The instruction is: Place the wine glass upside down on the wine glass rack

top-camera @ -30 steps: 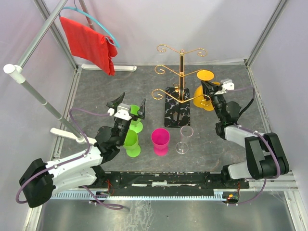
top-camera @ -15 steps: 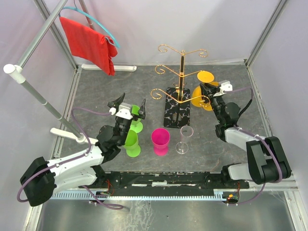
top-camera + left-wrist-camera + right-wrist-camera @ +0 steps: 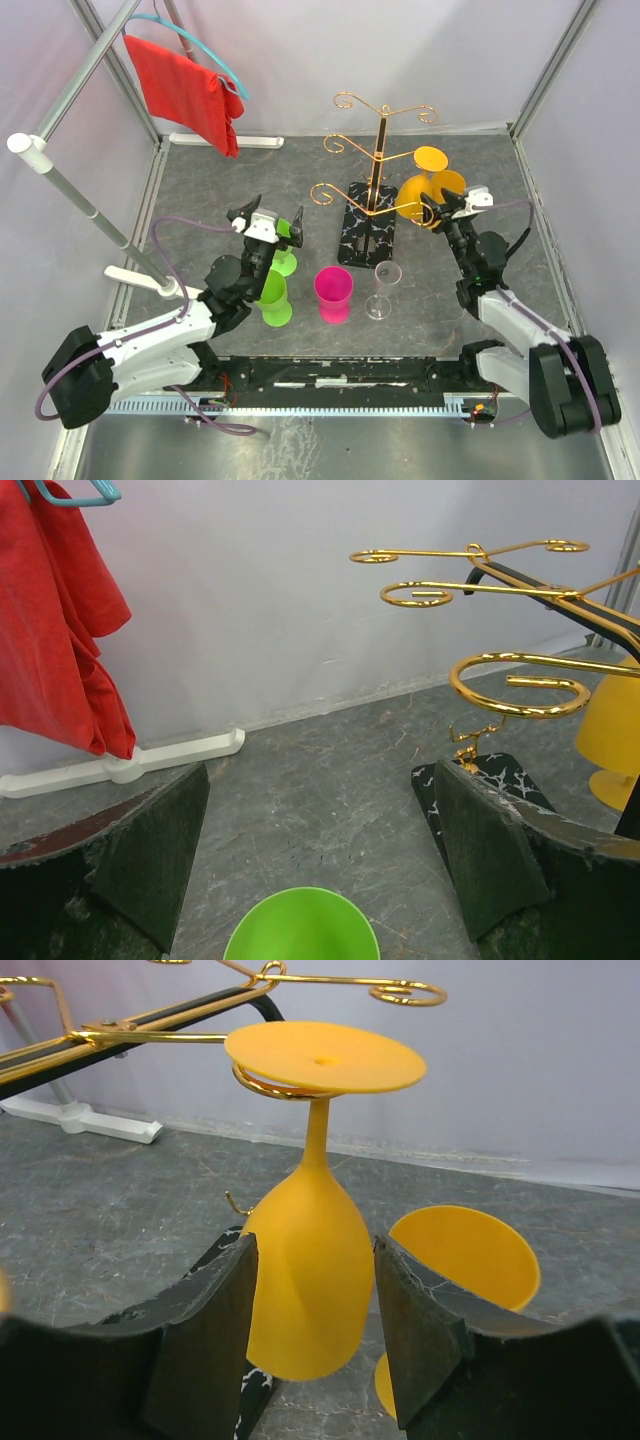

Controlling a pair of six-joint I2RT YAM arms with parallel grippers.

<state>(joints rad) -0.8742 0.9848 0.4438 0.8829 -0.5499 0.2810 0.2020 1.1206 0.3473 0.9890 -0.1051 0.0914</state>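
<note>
- I see the wine glass rack [image 3: 377,150] standing at the middle far part of the table [image 3: 200,180], its black marble base [image 3: 366,238] flat on the surface.
- The orange wine glass [image 3: 310,1290] hangs upside down. Its foot rests on a curled gold arm [image 3: 150,1035] on the right side of the rack, and its bowl points down.
- Right gripper [image 3: 315,1250]: the jaws stand apart, one finger on each side of the hanging bowl. I cannot tell whether the pads touch it.
- A second orange glass [image 3: 465,1255] is on the table just beyond and to the right.
- Left gripper [image 3: 320,780]: the jaws are spread wide and hold nothing. It hovers above a green glass [image 3: 300,925], left of the rack.
- A pink cup [image 3: 333,292] and a clear wine glass [image 3: 383,290] stand upright in front of the base.
- A red cloth [image 3: 185,90] hangs at the far left.
</note>
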